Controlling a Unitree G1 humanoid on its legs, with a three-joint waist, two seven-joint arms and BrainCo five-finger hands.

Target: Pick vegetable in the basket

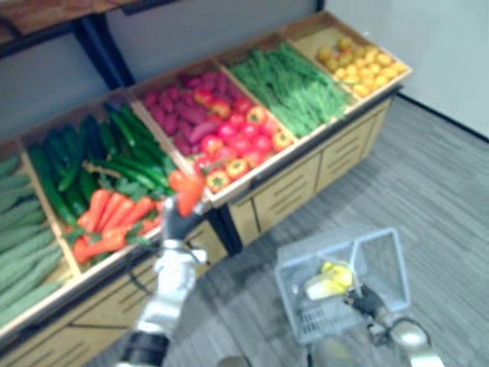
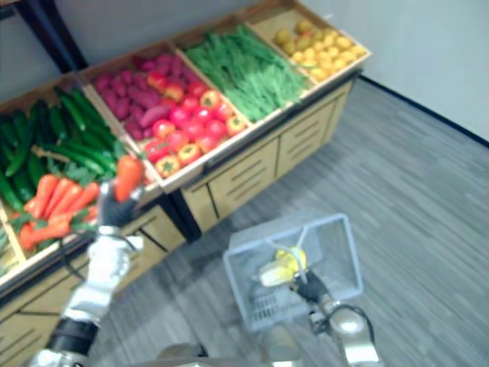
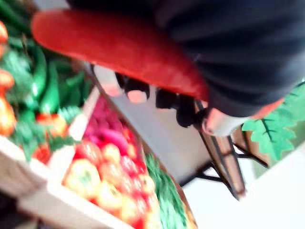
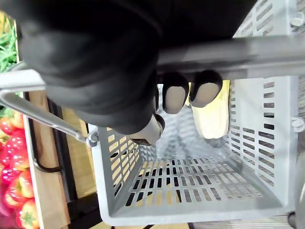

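Currently mid-transfer: left hand (image 1: 177, 223) fingers curled round a carrot (image 1: 188, 194) centre-left above the stand (image 1: 336, 157), right hand (image 1: 367, 301) gripping the basket (image 1: 391, 260) by its handle (image 4: 257, 50) lower right; next, swing carrot over basket and release.

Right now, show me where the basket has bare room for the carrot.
The basket has bare grid floor between the yellow vegetable and its end wall. It is crowded under the handle, which the right hand grips. The left hand holds the carrot.
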